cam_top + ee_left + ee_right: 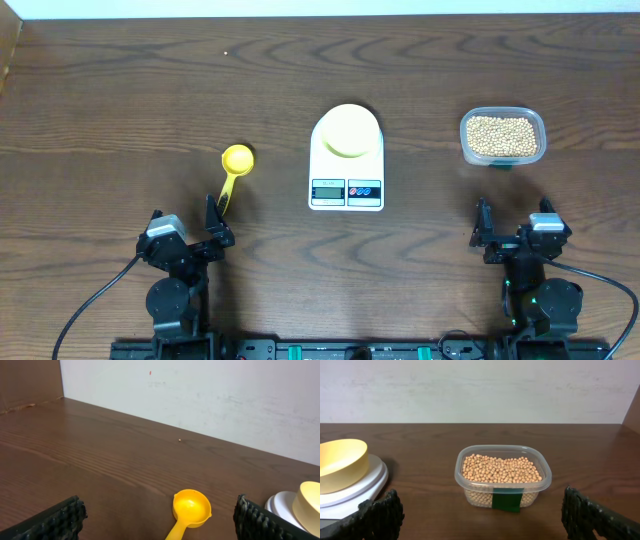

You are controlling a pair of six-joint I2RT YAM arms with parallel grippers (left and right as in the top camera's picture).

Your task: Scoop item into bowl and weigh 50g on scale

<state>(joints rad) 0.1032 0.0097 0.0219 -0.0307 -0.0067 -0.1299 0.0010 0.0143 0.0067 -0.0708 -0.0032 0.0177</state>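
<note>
The beige beans (502,135) fill a clear plastic tub (465,140) at the right; they also show in the right wrist view (501,469). The pale yellow bowl (349,130) sits on the platform of the white scale (346,191); the bowl shows in the right wrist view (340,464) and at the edge of the left wrist view (307,505). A yellow long-handled scoop (236,162) lies left of the scale, empty (191,509). My left gripper (215,226) (160,525) is open just left of the scoop's handle. My right gripper (498,236) (482,515) is open and empty, short of the tub.
The dark wooden table (120,110) runs to a white wall at the back. One stray bean (226,53) lies far back left. A green label (506,499) marks the tub's near side.
</note>
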